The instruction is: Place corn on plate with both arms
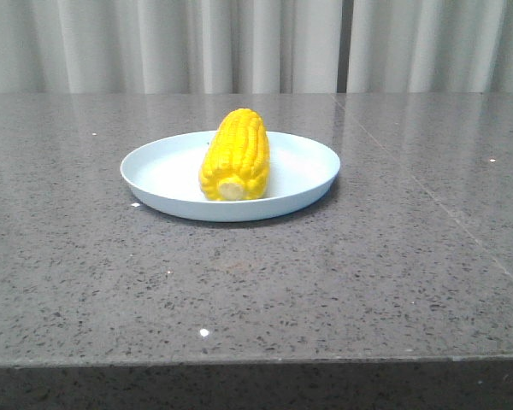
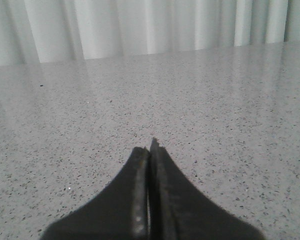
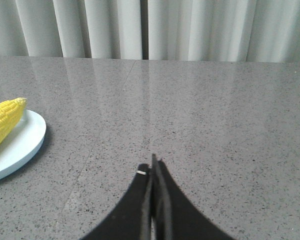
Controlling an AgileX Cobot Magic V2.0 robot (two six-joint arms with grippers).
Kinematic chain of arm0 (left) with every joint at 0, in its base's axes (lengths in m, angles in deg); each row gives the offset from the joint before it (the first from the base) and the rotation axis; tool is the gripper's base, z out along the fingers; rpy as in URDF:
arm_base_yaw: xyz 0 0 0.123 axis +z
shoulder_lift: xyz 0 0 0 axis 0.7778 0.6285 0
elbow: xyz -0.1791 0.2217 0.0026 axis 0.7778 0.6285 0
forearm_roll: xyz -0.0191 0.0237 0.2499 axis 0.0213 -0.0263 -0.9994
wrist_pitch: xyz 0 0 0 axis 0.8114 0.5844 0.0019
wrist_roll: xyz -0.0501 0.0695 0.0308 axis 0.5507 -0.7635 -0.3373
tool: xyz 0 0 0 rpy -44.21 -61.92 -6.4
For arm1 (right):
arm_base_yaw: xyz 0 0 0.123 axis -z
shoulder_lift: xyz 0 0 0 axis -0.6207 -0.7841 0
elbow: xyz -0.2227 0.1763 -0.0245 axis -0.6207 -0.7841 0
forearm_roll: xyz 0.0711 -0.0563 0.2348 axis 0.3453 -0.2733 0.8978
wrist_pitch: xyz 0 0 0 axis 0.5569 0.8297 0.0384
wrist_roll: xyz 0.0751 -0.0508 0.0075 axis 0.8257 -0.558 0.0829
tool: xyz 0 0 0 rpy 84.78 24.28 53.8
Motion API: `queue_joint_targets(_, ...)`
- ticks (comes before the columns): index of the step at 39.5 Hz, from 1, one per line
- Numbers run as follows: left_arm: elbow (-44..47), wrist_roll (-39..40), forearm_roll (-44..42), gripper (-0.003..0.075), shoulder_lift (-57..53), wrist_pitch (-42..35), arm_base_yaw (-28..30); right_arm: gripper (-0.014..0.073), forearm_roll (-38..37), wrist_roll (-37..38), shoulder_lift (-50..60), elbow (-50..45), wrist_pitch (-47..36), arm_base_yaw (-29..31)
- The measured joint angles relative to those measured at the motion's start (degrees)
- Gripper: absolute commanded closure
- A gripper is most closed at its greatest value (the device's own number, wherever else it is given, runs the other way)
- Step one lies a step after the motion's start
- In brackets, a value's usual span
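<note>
Grey table [image 1: 85,282]: corn [image 1: 235,154] lies on plate [image 1: 154,192].

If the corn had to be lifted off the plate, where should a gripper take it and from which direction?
Probably around the middle of the corn, coming straight down from above with the fingers spanning its width. It lies flat along the plate, stub end facing the front camera and tip pointing away, so both long sides are exposed. The low rim would likely obstruct a level sideways approach.
</note>
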Motion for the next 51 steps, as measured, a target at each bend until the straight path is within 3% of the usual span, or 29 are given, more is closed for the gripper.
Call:
queue_joint_targets(21,0.0,0.0,0.0,0.0741,0.0,0.0,0.0,0.0694,-0.9,-0.1,0.0,-0.55,-0.36,0.0)
queue_joint_targets(37,0.0,0.0,0.0,0.0741,0.0,0.0,0.0,0.0694,-0.9,-0.1,0.0,-20.1,-13.05,0.0)
queue_joint_targets(51,0.0,0.0,0.0,0.0741,0.0,0.0,0.0,0.0694,-0.9,-0.1,2.29,-21.08,-13.66,1.66)
